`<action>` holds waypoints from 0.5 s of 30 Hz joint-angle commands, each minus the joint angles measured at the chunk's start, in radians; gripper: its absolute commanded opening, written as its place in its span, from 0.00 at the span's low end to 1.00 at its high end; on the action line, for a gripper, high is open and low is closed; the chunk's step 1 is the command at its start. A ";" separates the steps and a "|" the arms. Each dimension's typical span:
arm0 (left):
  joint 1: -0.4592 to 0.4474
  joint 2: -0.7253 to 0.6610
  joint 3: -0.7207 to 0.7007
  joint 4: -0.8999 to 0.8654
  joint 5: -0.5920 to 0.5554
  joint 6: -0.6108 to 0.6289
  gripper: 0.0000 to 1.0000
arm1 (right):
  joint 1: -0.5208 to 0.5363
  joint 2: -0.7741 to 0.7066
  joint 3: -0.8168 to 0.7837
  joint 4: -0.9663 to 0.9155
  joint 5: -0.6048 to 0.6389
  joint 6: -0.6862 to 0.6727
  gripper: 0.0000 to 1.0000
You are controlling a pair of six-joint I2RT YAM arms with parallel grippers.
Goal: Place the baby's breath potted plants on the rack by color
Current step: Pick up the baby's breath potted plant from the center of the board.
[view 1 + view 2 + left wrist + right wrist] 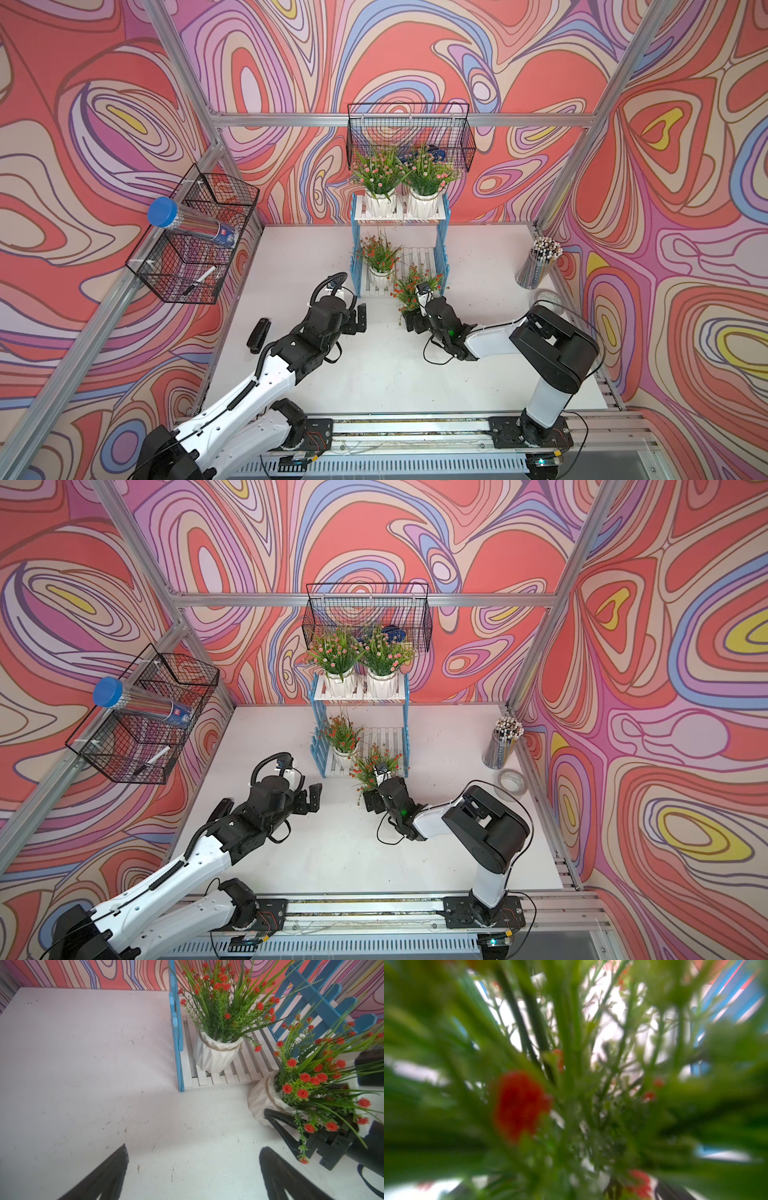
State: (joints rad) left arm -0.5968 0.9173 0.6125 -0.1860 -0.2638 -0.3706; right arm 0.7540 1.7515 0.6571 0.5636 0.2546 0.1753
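The rack (441,249) (318,729) (176,1032) stands at the back of the table. Two pink-blossom potted plants (380,172) (428,172) sit side by side on its top shelf. One red-blossom plant (378,253) (214,1055) stands on the left of the lower shelf. The other red-blossom plant (411,286) (259,1099) is tilted just in front of that shelf's right half. My right gripper (412,322) (374,802) is shut on its pot, and its foliage (519,1103) fills the right wrist view. My left gripper (358,318) (193,1167) hangs open and holds nothing, left of the rack's front.
A black wire basket (409,133) hangs on the back wall just above the pink plants. Another basket (195,237) on the left wall holds a blue-capped tube (187,222). A black stapler (258,334) lies at the table's left, a pencil cup (536,266) and tape roll (513,783) at its right.
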 commanded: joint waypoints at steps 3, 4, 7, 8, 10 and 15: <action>-0.003 -0.023 -0.020 -0.020 -0.023 -0.011 1.00 | 0.003 -0.122 0.018 -0.040 0.024 -0.020 0.74; -0.003 -0.026 -0.025 -0.021 -0.022 -0.014 1.00 | 0.003 -0.138 0.021 -0.055 0.029 -0.014 0.74; -0.003 -0.043 -0.038 -0.018 -0.025 -0.022 1.00 | 0.004 -0.169 0.053 -0.113 0.054 -0.005 0.75; -0.004 -0.049 -0.041 -0.018 -0.023 -0.023 1.00 | 0.003 -0.168 0.079 -0.145 0.068 -0.006 0.76; -0.003 -0.059 -0.041 -0.020 -0.023 -0.023 1.00 | 0.002 -0.155 0.137 -0.203 0.089 -0.013 0.79; -0.003 -0.081 -0.043 -0.033 -0.024 -0.020 1.00 | -0.031 -0.085 0.247 -0.259 0.084 0.009 0.79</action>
State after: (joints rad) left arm -0.5968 0.8566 0.5785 -0.1940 -0.2687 -0.3752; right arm 0.7441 1.6421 0.8417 0.3069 0.3107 0.1692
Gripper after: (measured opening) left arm 0.997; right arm 0.929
